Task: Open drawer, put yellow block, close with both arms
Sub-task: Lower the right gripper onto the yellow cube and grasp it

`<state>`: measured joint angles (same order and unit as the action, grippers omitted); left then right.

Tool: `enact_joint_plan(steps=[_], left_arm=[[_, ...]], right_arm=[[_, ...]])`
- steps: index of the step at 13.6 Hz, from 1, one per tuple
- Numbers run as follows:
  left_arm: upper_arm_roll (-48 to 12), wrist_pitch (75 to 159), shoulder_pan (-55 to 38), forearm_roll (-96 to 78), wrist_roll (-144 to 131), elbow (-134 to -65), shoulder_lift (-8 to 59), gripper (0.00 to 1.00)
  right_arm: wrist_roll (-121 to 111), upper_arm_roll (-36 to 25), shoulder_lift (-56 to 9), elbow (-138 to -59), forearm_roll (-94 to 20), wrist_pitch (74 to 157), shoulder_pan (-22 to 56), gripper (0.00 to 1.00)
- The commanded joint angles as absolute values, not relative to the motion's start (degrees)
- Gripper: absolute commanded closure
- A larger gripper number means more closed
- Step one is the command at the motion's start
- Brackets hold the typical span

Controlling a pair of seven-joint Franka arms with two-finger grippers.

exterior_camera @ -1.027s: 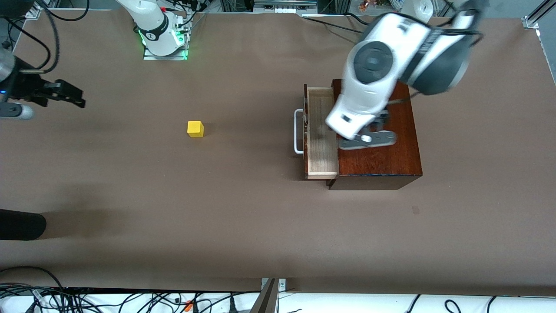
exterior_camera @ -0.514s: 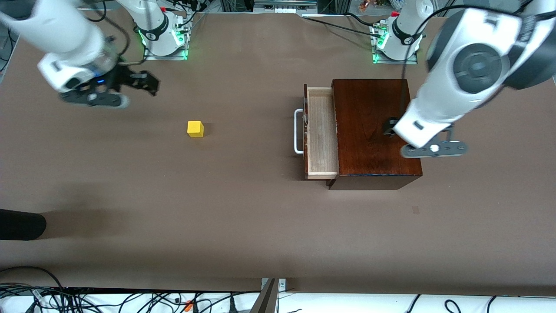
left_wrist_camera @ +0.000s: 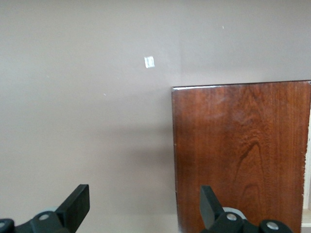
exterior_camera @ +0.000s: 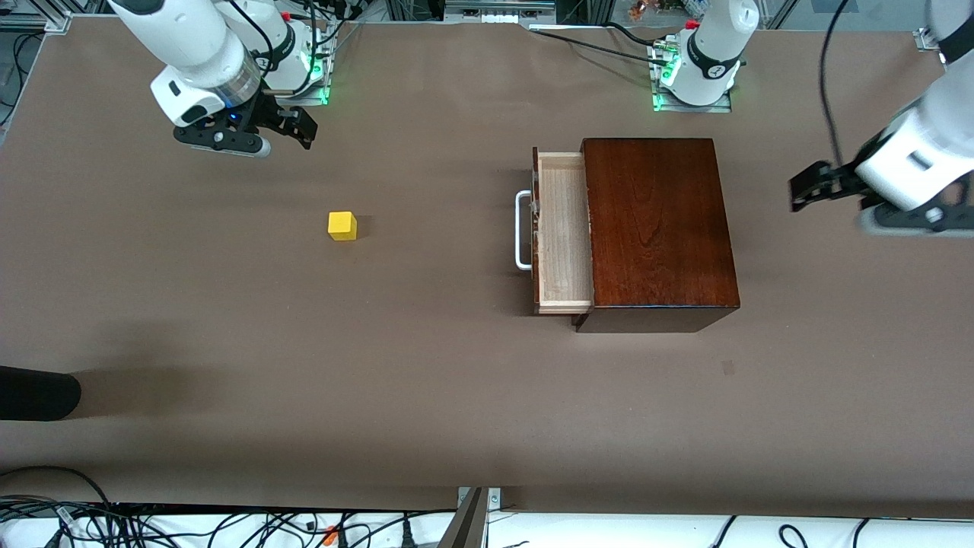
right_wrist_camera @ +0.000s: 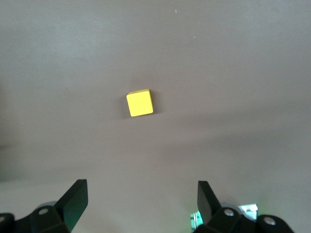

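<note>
The yellow block (exterior_camera: pixel 342 226) sits on the brown table and shows in the right wrist view (right_wrist_camera: pixel 140 103) ahead of the fingers. My right gripper (exterior_camera: pixel 303 129) (right_wrist_camera: pixel 141 199) hangs open and holds nothing, over the table between its base and the block. The drawer (exterior_camera: pixel 563 228) is pulled out of the reddish-brown box (exterior_camera: pixel 658 228), its pale tray bare, its white handle (exterior_camera: pixel 523 230) facing the block. My left gripper (exterior_camera: pixel 800 189) (left_wrist_camera: pixel 143 204) is open with nothing in it, over the table beside the box (left_wrist_camera: pixel 240 155) toward the left arm's end.
The arm bases (exterior_camera: pixel 289 76) (exterior_camera: pixel 696 76) stand with green lights along the table's edge farthest from the front camera. A black object (exterior_camera: pixel 38 392) juts in at the right arm's end. Cables lie along the nearest edge.
The left arm swung off the box top out toward its end of the table. The right gripper came in from the table's end toward the block. Block and drawer stayed put.
</note>
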<state>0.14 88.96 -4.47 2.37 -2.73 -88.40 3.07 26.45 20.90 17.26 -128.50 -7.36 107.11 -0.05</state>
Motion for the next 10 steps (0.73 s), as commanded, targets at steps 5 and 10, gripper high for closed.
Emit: enact_joint_plan(steps=[5, 10], left_arm=[[0.00, 90.71, -1.49, 1.32, 0.53, -93.78, -0.88, 0.00], [-0.18, 88.60, -1.85, 1.23, 0.26, -91.67, 0.53, 0.00]], right_arm=[[26.37, 21.97, 5.04, -138.42, -9.23, 131.09, -0.88, 0.00], [26.02, 24.87, -8.24, -140.80, -8.96, 150.18, -0.18, 0.00]])
